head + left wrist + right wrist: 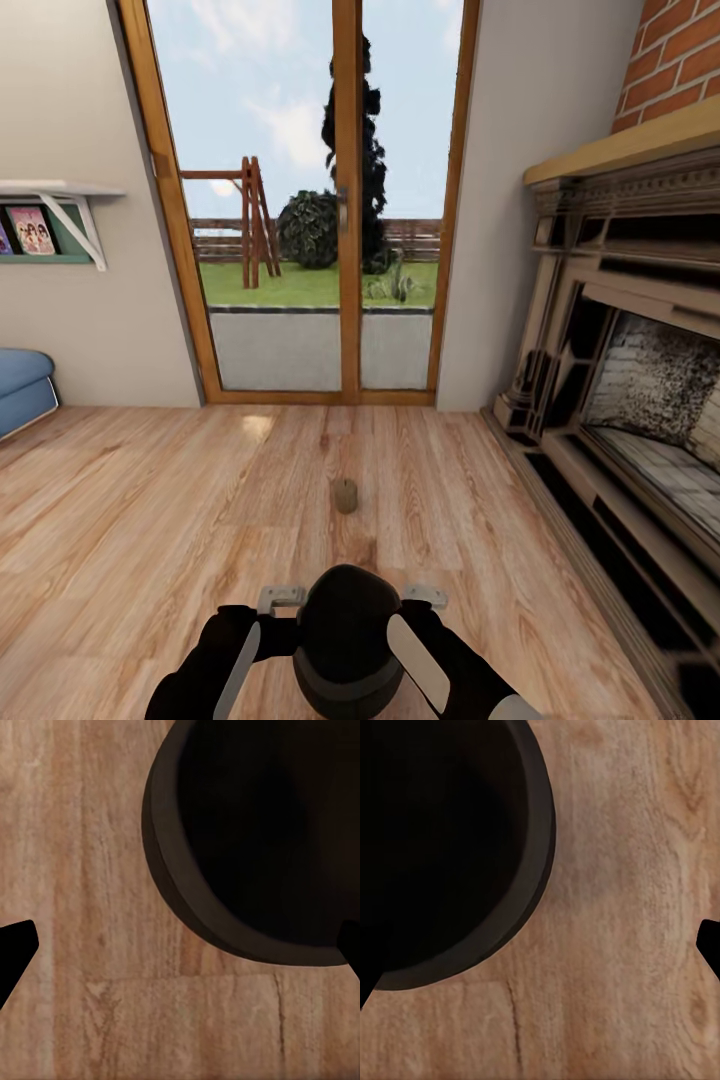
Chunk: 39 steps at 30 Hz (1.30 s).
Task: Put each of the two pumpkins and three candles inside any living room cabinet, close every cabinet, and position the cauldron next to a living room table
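One stubby beige-grey candle (345, 494) upright on wood floor (150, 520) ahead, near glass door (300, 200), my fingers on both sides spread wide, gripping nothing.

A glazed wooden door (340, 200) faces onto a garden; a brick fireplace (640, 380) stands beside it, with a blue sofa (22, 388) and wall shelf (55, 190) opposite.

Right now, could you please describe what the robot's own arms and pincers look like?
Both arms are glossy black with rounded shells, the left arm and right arm each carrying a pale grey elongated panel. Small light grey brackets sit at the wrists. The pincer fingertips appear plain black.
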Available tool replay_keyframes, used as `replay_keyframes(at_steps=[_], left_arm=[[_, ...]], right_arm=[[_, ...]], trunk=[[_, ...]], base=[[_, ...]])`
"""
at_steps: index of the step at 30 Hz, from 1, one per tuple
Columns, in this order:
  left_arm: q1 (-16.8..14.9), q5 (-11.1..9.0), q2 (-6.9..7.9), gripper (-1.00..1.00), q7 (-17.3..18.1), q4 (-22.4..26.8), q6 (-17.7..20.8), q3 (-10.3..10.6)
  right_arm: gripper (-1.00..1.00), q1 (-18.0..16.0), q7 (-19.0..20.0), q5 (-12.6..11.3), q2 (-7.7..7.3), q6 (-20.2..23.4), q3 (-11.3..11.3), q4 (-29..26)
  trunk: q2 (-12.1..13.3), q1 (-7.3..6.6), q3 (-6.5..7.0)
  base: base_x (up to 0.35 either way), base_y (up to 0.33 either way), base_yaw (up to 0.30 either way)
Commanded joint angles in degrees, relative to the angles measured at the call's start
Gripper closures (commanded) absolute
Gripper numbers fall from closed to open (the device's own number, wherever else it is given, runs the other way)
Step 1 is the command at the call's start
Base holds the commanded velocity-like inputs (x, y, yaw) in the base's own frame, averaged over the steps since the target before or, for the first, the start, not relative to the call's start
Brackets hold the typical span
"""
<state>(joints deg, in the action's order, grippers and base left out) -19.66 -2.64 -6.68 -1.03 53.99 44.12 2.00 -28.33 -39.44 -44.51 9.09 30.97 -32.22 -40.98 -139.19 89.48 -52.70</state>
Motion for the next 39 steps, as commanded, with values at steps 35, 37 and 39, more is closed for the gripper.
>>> replay_keyframes(at_steps=[35, 37, 39], left_arm=[[-0.02, -0.26, 0.0, -1.0, -0.36, 0.25, 0.27, 0.02], [-0.02, -0.26, 0.0, -1.0, -0.37, 0.25, 0.27, 0.02], [-0.02, -0.26, 0.0, -1.0, -0.37, 0.24, 0.27, 0.02]], right_arm=[[-1.0, -0.06, -0.44, -0.4, -0.03, 0.14, -0.22, -0.07], [-1.0, -0.06, -0.44, -0.4, -0.03, 0.14, -0.22, -0.07], [-1.0, -0.06, -0.45, -0.4, -0.03, 0.14, -0.22, -0.07]], trunk=[[-1.65, 0.87, -0.78], [-1.65, 0.87, -0.78], [-1.65, 0.87, -0.78]], base=[[0.077, 0.0, 0.0], [0.006, 0.0, 0.0], [0.002, 0.0, 0.0]])
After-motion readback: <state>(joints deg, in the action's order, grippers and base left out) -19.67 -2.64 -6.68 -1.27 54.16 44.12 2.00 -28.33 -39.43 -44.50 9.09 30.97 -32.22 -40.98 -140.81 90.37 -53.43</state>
